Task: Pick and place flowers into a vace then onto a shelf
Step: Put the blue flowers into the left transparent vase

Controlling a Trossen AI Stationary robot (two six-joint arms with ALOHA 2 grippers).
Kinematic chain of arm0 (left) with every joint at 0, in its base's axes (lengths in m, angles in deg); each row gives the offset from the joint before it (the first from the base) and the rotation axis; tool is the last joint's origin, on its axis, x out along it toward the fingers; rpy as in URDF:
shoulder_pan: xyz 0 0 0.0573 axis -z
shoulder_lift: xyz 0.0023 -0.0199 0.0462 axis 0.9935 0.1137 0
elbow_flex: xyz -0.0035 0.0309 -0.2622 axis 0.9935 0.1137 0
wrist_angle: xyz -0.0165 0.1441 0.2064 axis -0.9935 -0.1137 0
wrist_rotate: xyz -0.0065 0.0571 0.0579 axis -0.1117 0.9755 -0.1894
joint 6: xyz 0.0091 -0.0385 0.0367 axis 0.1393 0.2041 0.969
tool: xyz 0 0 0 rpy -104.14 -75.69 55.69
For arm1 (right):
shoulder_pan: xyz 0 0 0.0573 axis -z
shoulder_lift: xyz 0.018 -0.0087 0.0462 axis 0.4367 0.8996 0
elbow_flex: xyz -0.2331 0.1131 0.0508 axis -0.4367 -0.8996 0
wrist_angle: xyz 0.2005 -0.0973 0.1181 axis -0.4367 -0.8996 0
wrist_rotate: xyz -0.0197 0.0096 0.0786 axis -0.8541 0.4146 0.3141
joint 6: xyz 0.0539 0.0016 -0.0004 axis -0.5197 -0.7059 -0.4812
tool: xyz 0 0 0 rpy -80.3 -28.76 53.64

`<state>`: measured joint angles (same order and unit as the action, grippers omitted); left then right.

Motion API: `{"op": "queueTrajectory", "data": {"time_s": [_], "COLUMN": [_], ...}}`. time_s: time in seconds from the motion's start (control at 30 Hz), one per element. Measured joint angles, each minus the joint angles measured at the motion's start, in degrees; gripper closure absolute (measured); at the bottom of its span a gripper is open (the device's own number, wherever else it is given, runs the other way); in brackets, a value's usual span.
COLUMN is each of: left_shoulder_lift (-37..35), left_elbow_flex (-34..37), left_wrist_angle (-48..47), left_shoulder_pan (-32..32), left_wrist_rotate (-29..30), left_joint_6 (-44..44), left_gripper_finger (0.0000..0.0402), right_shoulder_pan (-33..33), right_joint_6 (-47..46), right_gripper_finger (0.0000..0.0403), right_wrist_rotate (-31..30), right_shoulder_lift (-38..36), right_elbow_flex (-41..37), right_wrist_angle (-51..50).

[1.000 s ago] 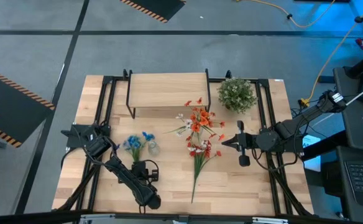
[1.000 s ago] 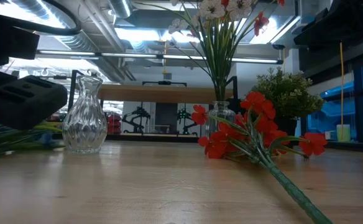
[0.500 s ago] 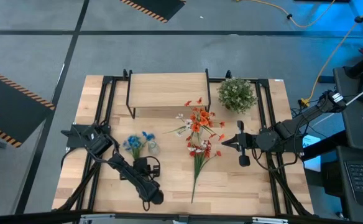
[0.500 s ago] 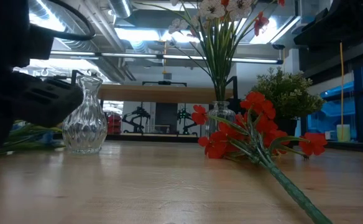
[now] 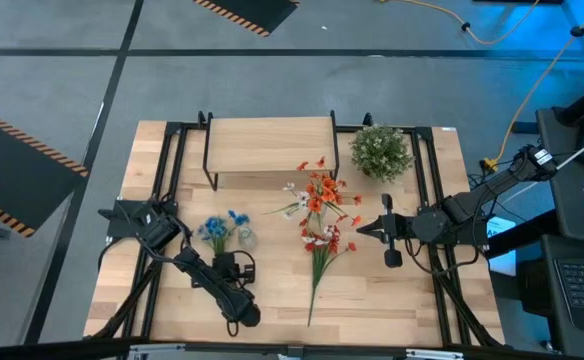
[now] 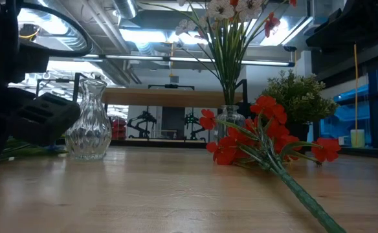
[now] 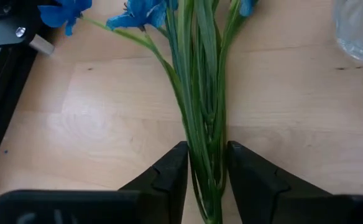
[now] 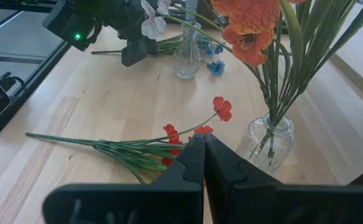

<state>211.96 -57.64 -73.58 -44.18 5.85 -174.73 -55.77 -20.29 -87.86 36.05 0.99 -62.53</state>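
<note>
Left gripper [image 7: 206,163] shifted nearer blue flower [image 7: 197,93], fingers closing around its stems, right gripper [image 8: 203,155] closed, idle

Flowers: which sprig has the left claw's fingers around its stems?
The blue sprig, lying on the table beside the empty glass vase; the left claw straddles its green stems.

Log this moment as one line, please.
left gripper: fingers around blue flower stems on table, beside empty vase | right gripper: shut, empty, waiting | red flower: lying on table
</note>
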Motion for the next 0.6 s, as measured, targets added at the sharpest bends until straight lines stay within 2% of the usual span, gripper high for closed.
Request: {"op": "queueTrajectory", "data": {"time_s": [0.3, 0.6], "left_shoulder_lift": [0.2, -1.1], "left_elbow_flex": [0.0, 0.0], "left_wrist_angle": [-0.6, -3.3], "left_shoulder_pan": [0.0, 1.3], "left_wrist_rotate": [0.6, 0.1], "left_joint_6": [0.1, 0.6], "left_gripper_finger": [0.0320, 0.0387], "right_shoulder_pan": [0.0, 0.0], "right_joint_6": [0.0, 0.0], "right_gripper_finger": [0.0399, 0.0399], "right_wrist_rotate": [0.0, 0.0], "right_shoulder_lift": [0.0, 0.0], "right_elbow_flex": [0.0, 0.0], "right_wrist_angle": [0.0, 0.0]}}
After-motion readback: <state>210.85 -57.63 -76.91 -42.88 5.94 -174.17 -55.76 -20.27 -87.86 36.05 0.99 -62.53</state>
